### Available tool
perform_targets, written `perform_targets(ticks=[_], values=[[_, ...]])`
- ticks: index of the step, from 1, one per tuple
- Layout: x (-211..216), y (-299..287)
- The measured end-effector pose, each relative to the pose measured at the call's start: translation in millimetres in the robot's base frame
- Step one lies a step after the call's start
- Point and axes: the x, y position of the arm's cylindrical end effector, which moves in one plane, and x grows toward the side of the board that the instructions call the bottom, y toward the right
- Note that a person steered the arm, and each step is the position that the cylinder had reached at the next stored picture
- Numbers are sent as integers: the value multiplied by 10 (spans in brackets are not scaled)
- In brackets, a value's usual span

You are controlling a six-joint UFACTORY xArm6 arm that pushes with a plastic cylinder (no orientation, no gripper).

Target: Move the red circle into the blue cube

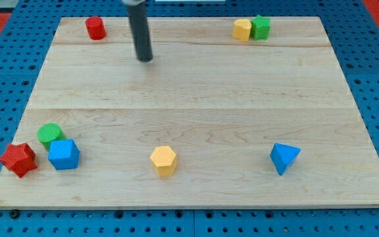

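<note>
The red circle (95,27), a short red cylinder, stands near the top left corner of the wooden board (196,85). The blue cube (64,155) sits at the view's bottom left, far below the red circle. My tip (145,59) is on the board to the right of and slightly below the red circle, apart from it. The dark rod rises from the tip out of the view's top.
A green cylinder (50,134) touches the blue cube's top left and a red star-shaped block (18,159) lies just to its left. A yellow hexagon (164,160) and a blue triangular block (284,158) sit along the bottom. A yellow block (243,29) and a green block (261,27) touch at the top right.
</note>
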Motion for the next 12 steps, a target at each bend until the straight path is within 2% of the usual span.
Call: perform_targets(ticks=[1,2,6,7,8,9,10,11,12], values=[[-755,-59],[-973,-290],[-889,-1287],[-438,-1007],[178,-984],[342,-736],[-58,-676],[-325,-1098],[-82,-1556]])
